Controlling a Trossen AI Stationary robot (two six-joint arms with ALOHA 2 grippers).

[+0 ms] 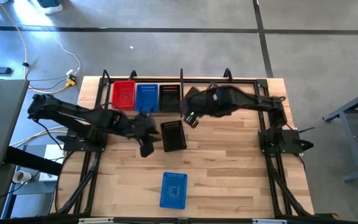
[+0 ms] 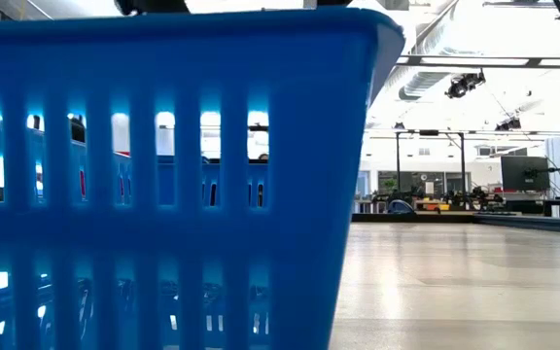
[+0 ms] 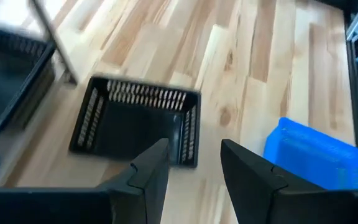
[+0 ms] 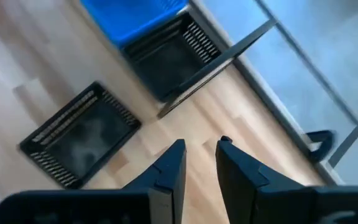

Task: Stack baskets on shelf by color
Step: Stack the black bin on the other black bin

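Baskets, small rectangular plastic trays with slotted mesh-like walls. On the shelf (image 1: pixel 241 79), a light board framed in thin black tubing along the table's far edge, three stand in a row touching side by side: red basket (image 1: pixel 123 94) at left, blue basket (image 1: pixel 146 97) in the middle, black basket (image 1: pixel 169 97) at right; how many are nested in each cannot be told. A loose black basket (image 1: pixel 173 135) lies open side up on the wooden table (image 1: pixel 229 174), just near of the shelf, slightly skewed, its slots showing pale against dark walls in the left wrist view (image 3: pixel 135 121). A loose blue basket (image 1: pixel 174 190) lies near the table's near edge, well apart from the others; its slotted wall fills most of the low view (image 2: pixel 163 185). Left gripper (image 1: pixel 146 148) sits just left of the loose black basket, fingers (image 3: pixel 151 165) parted, holding nothing. Right gripper (image 1: pixel 190 118) hovers just right of the shelf's black basket and the loose one, fingers (image 4: pixel 169 165) parted by a narrow gap, empty.
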